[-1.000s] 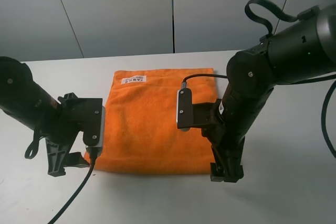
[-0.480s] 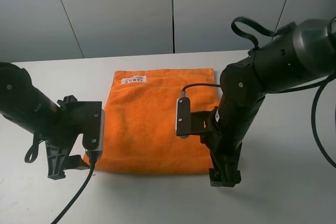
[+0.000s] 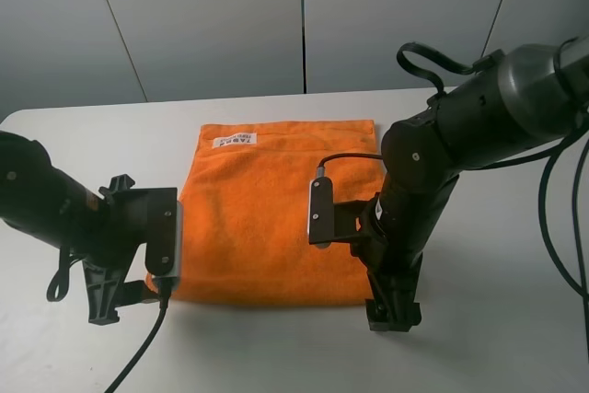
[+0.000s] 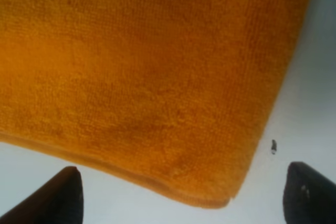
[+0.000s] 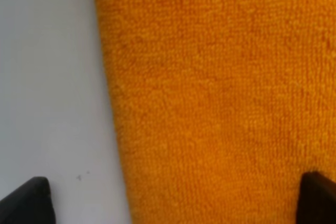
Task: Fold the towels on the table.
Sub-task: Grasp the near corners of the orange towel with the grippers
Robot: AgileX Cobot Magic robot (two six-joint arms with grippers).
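Note:
The orange towel [image 3: 253, 218] lies flat on the white table [image 3: 515, 319], its white label [image 3: 235, 140] near the far hem. My left gripper [image 3: 103, 306] hangs low at the towel's near left corner. In the left wrist view it is open [image 4: 186, 200], its fingertips [image 4: 65, 195] straddling that corner of the towel [image 4: 131, 66]. My right gripper [image 3: 393, 313] is low at the near right corner. It is open in the right wrist view [image 5: 170, 203], its fingertips [image 5: 26, 203] astride the towel's side edge [image 5: 220, 93]. Neither holds anything.
A grey panelled wall [image 3: 304, 16] stands behind the table. Black cables trail from both arms, one across the table front [image 3: 138, 356] and one over the towel [image 3: 354, 158]. A small dark speck [image 4: 273, 146] lies on the table by the corner.
Both arms have shifted slightly toward the table's near edge and lower. The right arm has leaned a little left. The towel has not moved.

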